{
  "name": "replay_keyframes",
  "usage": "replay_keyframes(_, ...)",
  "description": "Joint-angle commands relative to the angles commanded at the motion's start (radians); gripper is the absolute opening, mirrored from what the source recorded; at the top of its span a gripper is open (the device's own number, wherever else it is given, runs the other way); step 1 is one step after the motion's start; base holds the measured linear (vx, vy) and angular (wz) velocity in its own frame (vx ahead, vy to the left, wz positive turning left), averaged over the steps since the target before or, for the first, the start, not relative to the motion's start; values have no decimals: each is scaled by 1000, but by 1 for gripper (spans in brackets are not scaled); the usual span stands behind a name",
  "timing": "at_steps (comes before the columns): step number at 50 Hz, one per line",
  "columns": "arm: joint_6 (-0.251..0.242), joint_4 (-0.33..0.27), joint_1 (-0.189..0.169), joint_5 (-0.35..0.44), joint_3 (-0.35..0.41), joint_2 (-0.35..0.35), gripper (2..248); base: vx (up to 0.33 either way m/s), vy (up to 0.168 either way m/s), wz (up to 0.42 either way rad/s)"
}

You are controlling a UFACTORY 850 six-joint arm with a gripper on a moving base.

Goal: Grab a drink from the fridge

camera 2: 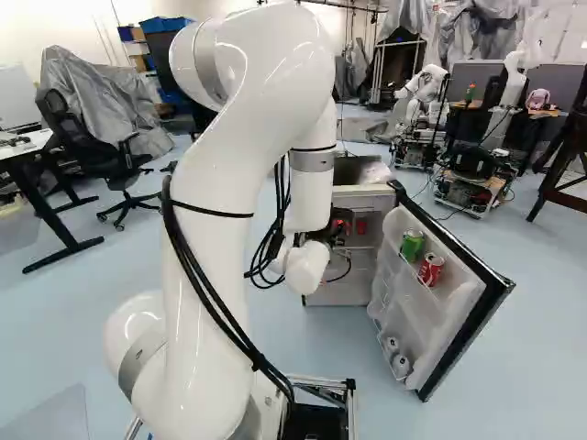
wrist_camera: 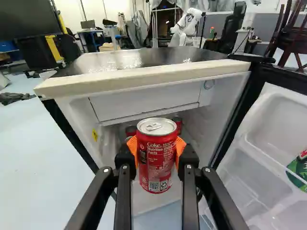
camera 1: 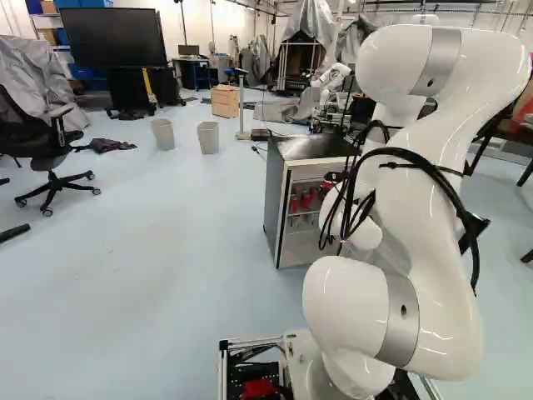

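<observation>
Your jaws (wrist_camera: 155, 158) pinch the can (wrist_camera: 157, 155) by its sides — likely slick, thin-walled; keep to its middle, squeeze gently.

In the wrist view, the red can (wrist_camera: 157, 160) partly hides two cans (wrist_camera: 178, 124) inside the fridge (wrist_camera: 144, 98). That view's edge cuts off the fridge door (wrist_camera: 268, 139) and a green can (wrist_camera: 301, 170) in it. The arm (camera 1: 429, 217) hides the door in the left base view. The right base view crops a desk (camera 2: 38, 140).
</observation>
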State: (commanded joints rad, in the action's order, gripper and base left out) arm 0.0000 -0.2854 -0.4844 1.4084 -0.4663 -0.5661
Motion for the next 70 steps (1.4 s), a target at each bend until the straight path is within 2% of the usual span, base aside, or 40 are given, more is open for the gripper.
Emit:
replay_keyframes(50,0,0,1,0,45,158,96,0,0,0)
replay_keyframes(70,0,0,10,0,29,195,96,0,0,0)
